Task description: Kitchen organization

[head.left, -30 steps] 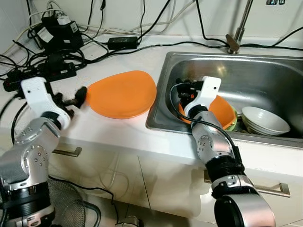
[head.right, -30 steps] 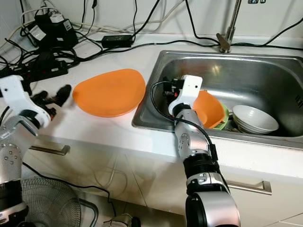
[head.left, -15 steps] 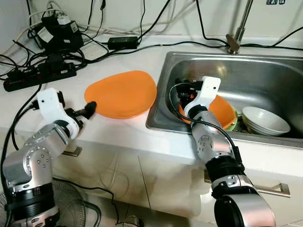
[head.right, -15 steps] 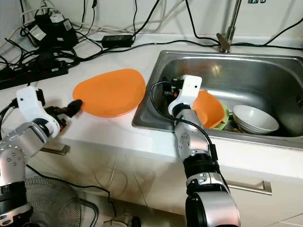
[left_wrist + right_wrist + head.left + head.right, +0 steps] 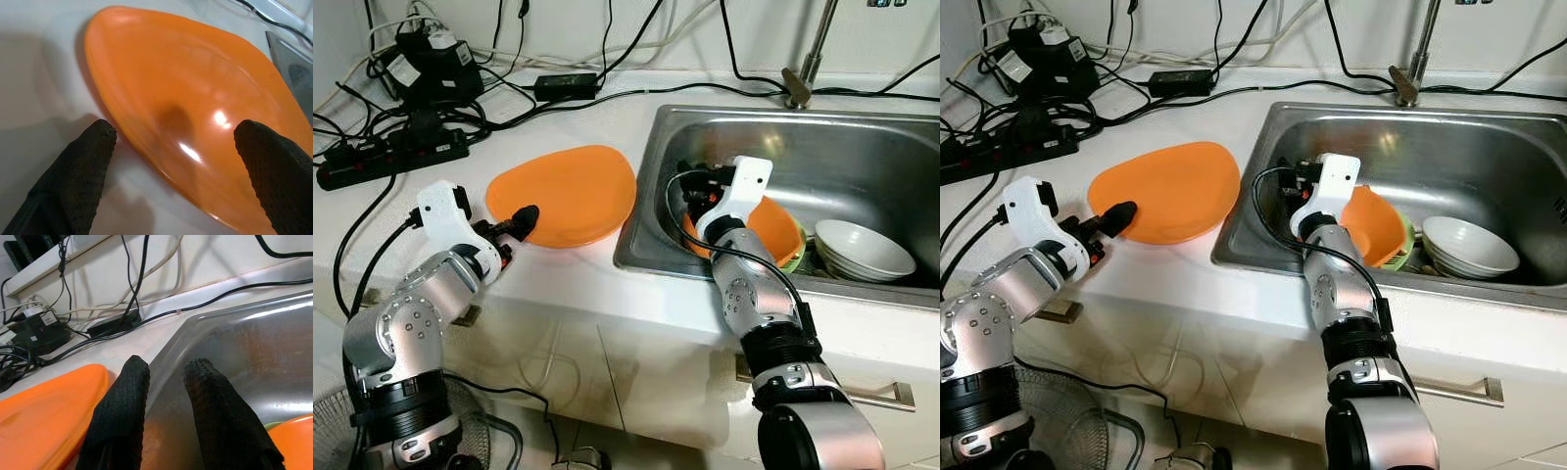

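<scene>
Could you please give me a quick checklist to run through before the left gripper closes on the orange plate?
1. Left gripper open, fingers wide apart: ok.
2. Orange plate rim lies between the fingers: ok in the left wrist view, one finger over the counter, the other over the plate.
3. Plate flat on the counter, beside the sink: ok.
4. Cables and power strip away from the plate: ok.
5. Right gripper out of the way, inside the sink near the orange bowl: ok.
6. Fingers low enough to catch the rim: cannot tell.
</scene>
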{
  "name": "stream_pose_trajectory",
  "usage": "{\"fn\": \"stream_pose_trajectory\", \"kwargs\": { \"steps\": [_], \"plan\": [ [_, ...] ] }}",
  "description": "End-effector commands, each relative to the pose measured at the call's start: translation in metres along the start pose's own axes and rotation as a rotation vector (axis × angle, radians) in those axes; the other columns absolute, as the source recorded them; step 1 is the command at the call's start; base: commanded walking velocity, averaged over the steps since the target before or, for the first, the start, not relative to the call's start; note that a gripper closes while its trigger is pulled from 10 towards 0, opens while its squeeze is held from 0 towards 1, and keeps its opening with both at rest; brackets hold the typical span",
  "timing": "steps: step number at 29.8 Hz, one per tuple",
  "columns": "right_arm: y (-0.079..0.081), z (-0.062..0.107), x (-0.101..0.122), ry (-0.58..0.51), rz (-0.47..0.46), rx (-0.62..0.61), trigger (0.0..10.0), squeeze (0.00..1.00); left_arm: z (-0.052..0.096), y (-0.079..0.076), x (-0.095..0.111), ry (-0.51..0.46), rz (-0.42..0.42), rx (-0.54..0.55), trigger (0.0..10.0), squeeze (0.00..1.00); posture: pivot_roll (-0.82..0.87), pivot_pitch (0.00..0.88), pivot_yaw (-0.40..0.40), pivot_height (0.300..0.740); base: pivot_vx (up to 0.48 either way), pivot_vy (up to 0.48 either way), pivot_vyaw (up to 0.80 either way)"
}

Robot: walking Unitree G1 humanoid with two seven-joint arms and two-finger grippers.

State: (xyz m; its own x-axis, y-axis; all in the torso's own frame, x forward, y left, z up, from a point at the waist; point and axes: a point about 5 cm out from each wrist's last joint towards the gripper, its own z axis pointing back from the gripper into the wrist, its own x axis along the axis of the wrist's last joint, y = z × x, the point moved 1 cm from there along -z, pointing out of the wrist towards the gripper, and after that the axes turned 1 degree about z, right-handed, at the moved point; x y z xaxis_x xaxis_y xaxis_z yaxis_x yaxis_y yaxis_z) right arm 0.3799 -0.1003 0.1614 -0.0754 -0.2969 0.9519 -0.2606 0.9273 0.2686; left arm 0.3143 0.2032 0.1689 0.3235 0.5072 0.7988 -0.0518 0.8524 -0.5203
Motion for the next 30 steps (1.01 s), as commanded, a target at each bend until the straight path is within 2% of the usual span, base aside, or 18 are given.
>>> {"fn": "stream_pose_trajectory", "kwargs": {
  "steps": [1, 8, 11, 15, 22, 30],
  "plan": [
    [0.001, 0.0, -0.001, 0.008, -0.012, 0.003, 10.0, 0.0, 0.001, 0.001, 0.005, -0.007, 0.045, 0.008, 10.0, 0.0, 0.22, 0.067, 0.125, 0.74, 0.0, 0.0, 0.0],
    [0.001, 0.0, 0.001, 0.008, -0.011, 0.008, 10.0, 0.0, 0.0, -0.001, 0.005, 0.002, 0.155, 0.001, 10.0, 0.0, 0.22, 0.069, 0.125, 0.74, 0.0, 0.0, 0.0],
    [0.001, 0.0, 0.001, 0.008, -0.01, 0.012, 10.0, 0.0, 0.001, 0.001, 0.003, 0.002, 0.246, 0.0, 10.0, 0.0, 0.22, 0.068, 0.123, 0.74, 0.0, 0.0, 0.0],
    [0.001, -0.001, 0.002, 0.009, -0.008, 0.015, 10.0, 0.0, 0.001, 0.002, 0.001, 0.003, 0.32, 0.005, 10.0, 0.0, 0.22, 0.068, 0.121, 0.74, 0.0, 0.0, 0.0],
    [0.003, -0.001, 0.002, 0.008, -0.006, 0.023, 10.0, 0.0, -0.001, -0.001, -0.002, 0.011, 0.406, -0.004, 10.0, 0.0, 0.22, 0.057, 0.119, 0.74, 0.0, 0.0, 0.0],
    [0.004, -0.001, 0.004, 0.003, -0.003, 0.028, 10.0, 0.0, -0.006, -0.01, -0.005, 0.035, 0.446, -0.019, 10.0, 0.0, 0.2, 0.046, 0.121, 0.74, 0.0, 0.0, 0.0]
  ]
}}
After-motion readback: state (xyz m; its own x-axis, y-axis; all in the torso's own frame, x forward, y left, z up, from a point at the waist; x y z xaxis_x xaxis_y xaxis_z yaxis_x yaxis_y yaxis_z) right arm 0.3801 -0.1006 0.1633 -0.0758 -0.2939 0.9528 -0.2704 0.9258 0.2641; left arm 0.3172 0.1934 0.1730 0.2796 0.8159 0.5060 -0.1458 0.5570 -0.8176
